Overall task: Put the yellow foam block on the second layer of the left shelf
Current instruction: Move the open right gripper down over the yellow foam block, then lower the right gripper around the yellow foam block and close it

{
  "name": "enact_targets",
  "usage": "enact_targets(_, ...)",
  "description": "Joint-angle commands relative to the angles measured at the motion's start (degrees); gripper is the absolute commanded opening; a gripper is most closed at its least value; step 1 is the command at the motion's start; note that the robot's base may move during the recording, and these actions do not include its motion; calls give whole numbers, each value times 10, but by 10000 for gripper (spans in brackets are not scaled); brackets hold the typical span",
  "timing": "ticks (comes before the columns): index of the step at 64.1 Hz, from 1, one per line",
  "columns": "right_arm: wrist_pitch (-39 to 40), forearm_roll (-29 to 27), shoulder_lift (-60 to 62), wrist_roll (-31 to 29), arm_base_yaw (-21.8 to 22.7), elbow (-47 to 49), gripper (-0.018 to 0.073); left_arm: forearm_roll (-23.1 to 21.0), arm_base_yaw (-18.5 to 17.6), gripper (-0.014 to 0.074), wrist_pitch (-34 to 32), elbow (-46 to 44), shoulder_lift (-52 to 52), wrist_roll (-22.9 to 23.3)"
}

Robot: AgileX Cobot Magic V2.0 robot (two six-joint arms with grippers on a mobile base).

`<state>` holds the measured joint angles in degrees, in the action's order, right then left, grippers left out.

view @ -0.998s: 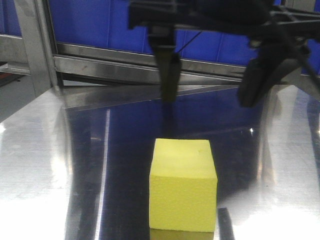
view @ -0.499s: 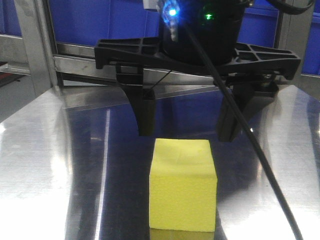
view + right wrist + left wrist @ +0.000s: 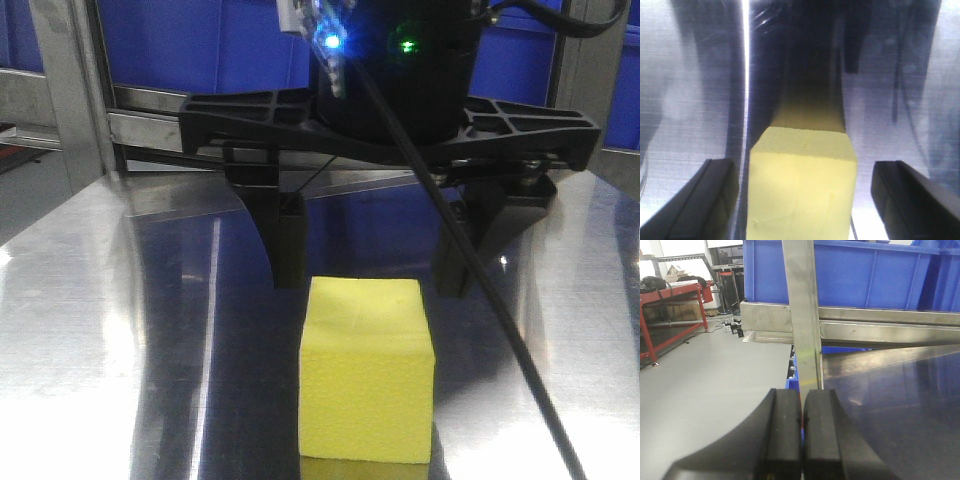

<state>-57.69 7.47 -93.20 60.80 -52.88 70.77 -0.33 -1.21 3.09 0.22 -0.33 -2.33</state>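
Over on the left, the left tool is sitting with its two pads pressed together and nothing between them, pointing at the steel shelf upright beneath the blue bins. Moving across, the yellow foam block is resting square on the shiny desk — not on any shelf yet — and the right tool is hanging over its far side with its fingers spread wide. One finger is standing off the block's left face and the other off its right, neither touching as far as I can tell. What is worrying me is the depth: the tips are looking shallow, so a pinch from here may be catching only the back edge, and soft foam would be squashing and twisting out. The desk is slick too — whichever finger is landing first could be shoving the cube sideways. Furthest right, a black cable is trailing past the block and might be snagging.
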Motion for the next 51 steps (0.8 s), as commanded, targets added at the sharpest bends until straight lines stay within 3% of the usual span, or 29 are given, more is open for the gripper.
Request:
enact_targets(1,3,14,18,2,-1,18,632,-3,-4,124,-47,15,-12,2)
enact_targets(35,9,13,-7,2,-11,8,632,-3,-4,124,-47,15,-12,2)
enact_targets(51,68,-23,-10,2,-12,-29,632,-3,-4,124,-47,15,-12,2)
